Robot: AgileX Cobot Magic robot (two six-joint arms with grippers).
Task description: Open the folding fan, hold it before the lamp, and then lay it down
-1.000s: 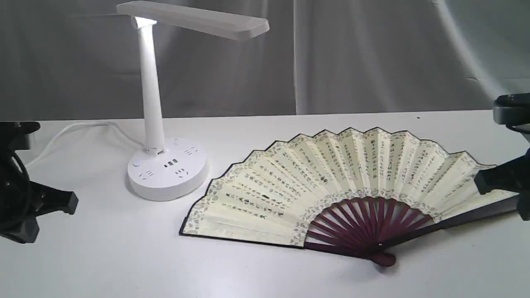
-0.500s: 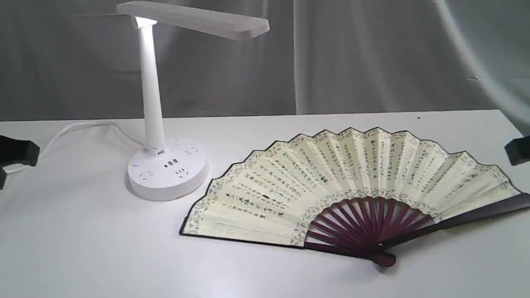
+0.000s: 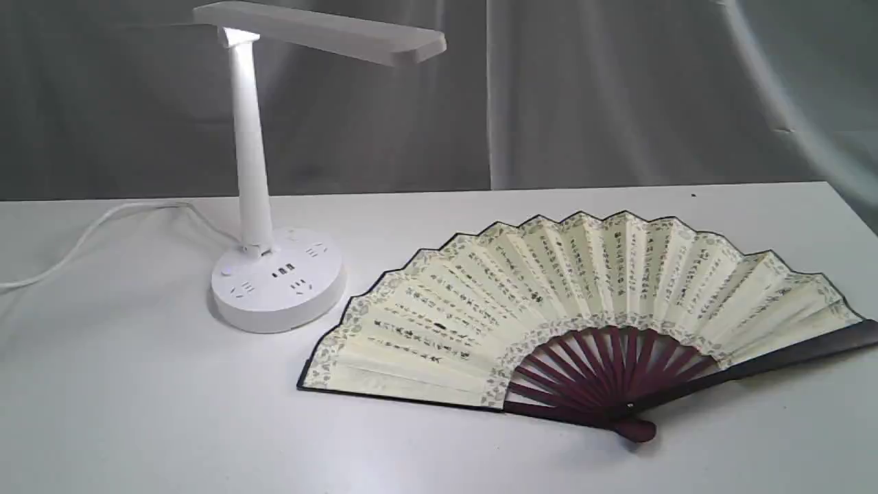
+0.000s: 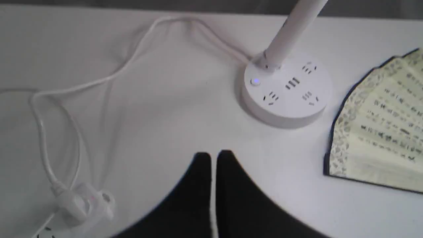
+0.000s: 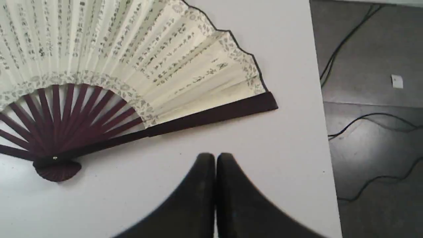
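Note:
The folding fan point(image 3: 569, 309) lies fully spread and flat on the white table, cream leaf with black calligraphy, maroon ribs meeting at the pivot near the front; nothing holds it. To its left stands the white lamp point(image 3: 254, 178), its round base point(image 3: 278, 280) close to the fan's left edge. Neither gripper shows in the exterior view. My left gripper point(image 4: 214, 158) is shut with nothing in it, hanging above bare table short of the lamp base point(image 4: 287, 92). My right gripper point(image 5: 215, 160) is shut and empty, above the table beside the fan's dark guard point(image 5: 211, 115).
The lamp's white cord point(image 4: 109, 76) loops across the table's left part to a plug in a power strip point(image 4: 82, 205). The table's right edge point(image 5: 325, 132) drops to a dark floor with black cables point(image 5: 363, 119). A grey curtain hangs behind.
Both arms have drawn back out of the exterior view, the left off the left edge and the right off the right edge. The fan and lamp have not moved.

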